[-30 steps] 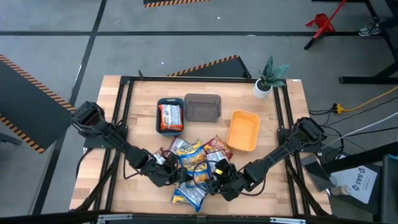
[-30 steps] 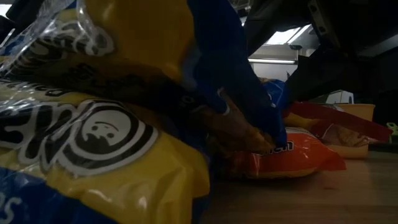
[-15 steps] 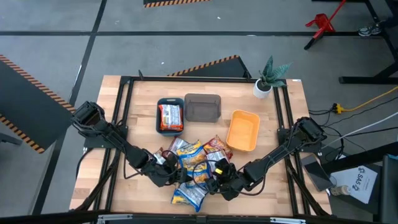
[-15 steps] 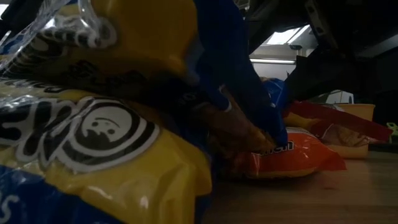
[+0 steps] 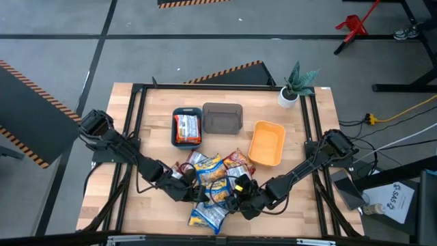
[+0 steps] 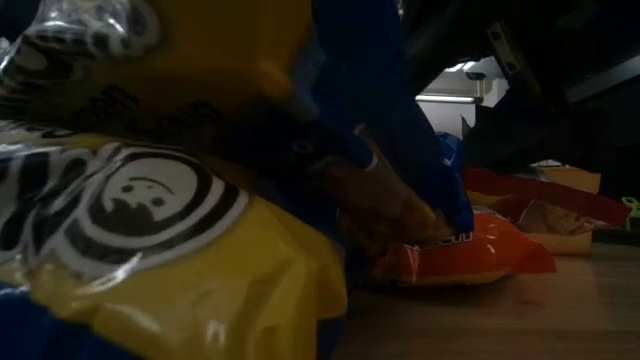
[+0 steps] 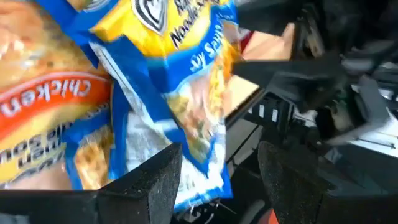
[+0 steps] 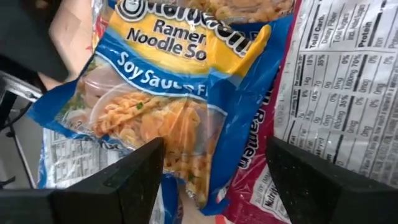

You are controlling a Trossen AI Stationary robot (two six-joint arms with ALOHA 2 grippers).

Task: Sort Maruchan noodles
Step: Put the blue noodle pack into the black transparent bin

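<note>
Right wrist view: open right fingers (image 8: 214,180) frame a "Ramen Noodle Soup, Soy Sauce" packet (image 8: 168,93); left fingers (image 7: 217,180) open too.

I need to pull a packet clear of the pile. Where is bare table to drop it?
Bare wood lies left of the teal tray and right of the orange tray. The near middle is crowded: the noodle pile with both grippers in it.

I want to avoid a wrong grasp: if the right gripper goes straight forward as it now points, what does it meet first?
Most likely the yellow-and-blue soy sauce packet, lying directly ahead of the open right gripper.
</note>
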